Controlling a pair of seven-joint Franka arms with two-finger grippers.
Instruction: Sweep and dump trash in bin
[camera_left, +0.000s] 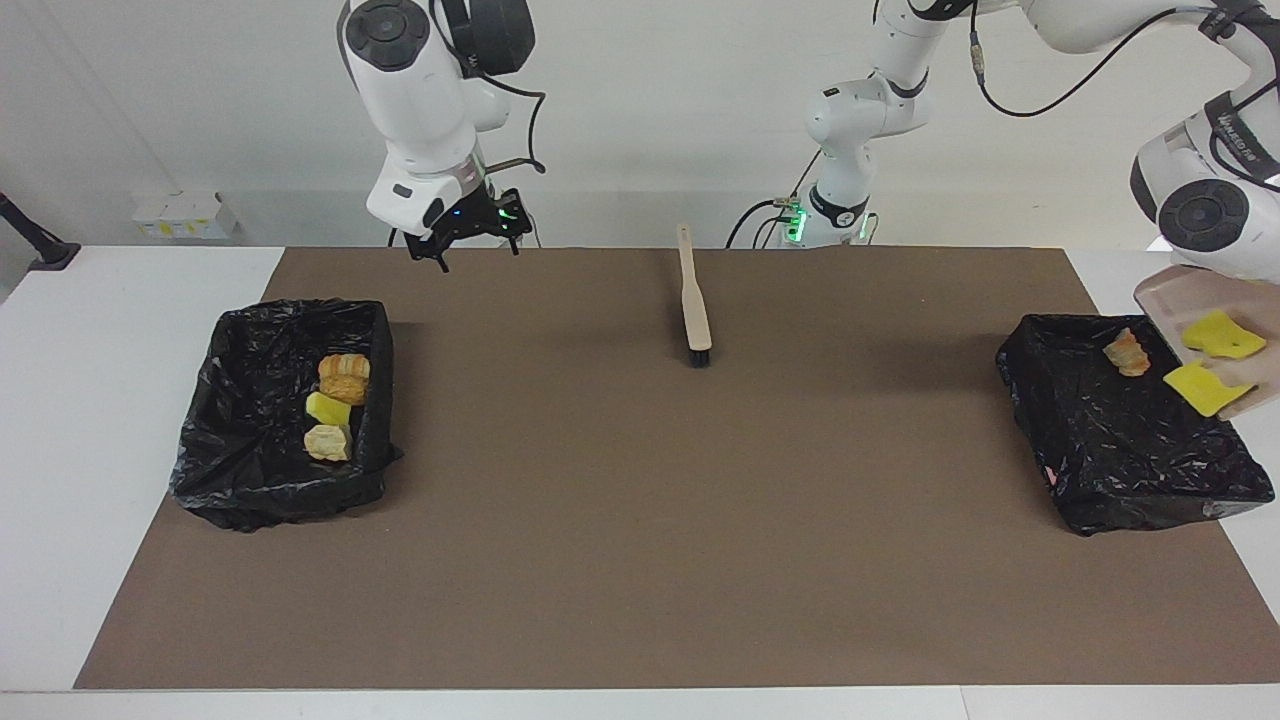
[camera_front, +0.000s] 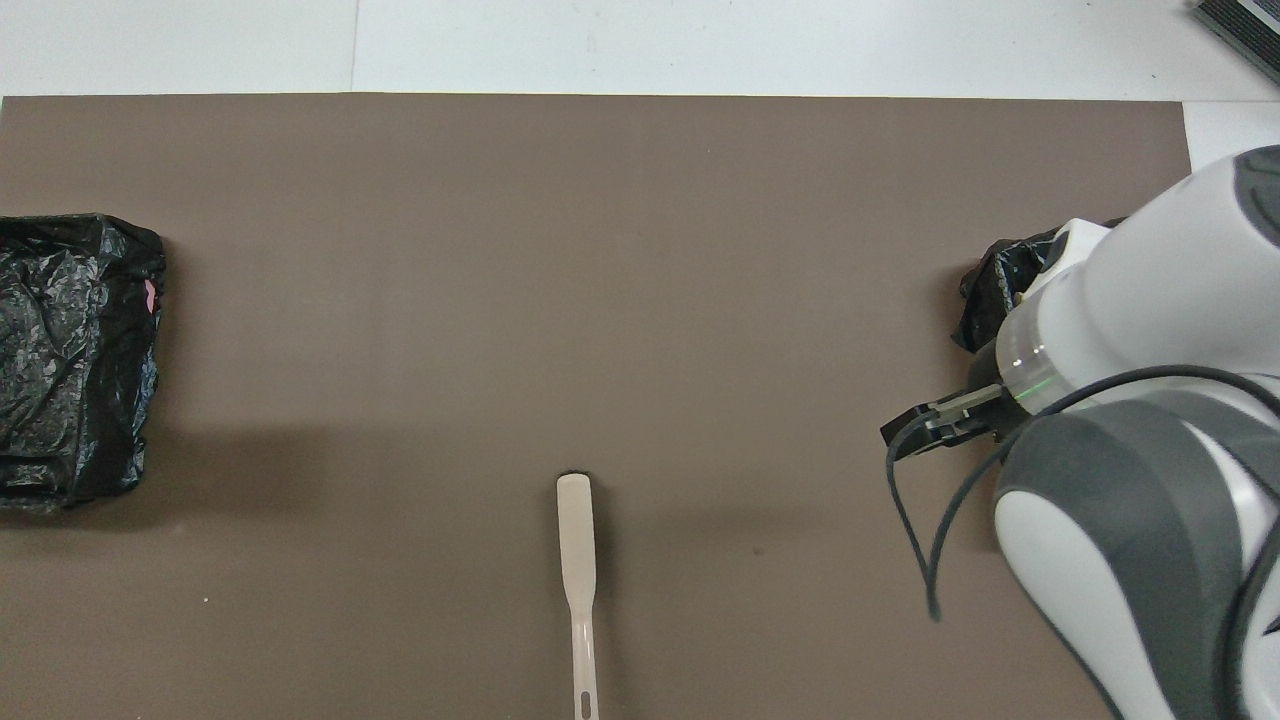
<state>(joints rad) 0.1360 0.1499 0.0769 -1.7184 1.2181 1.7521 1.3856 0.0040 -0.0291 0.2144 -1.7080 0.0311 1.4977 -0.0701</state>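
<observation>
The left end effector, out of view above the tilted beige plastic dustpan (camera_left: 1262, 300), is clamped — presumably on its handle — over the black-lined bin (camera_left: 1110, 460). One tan lump (camera_left: 1127, 353) lies inside; two yellow sponge chunks (camera_left: 1222, 335) cling on, so tip steeper, mouth inside the rim. The right end effector (camera_left: 468, 243) hangs spread near the other lined bin (camera_left: 260, 470), moving toward it.

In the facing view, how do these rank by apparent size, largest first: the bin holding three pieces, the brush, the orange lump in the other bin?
1. Bin holding three pieces
2. Brush
3. Orange lump
</observation>
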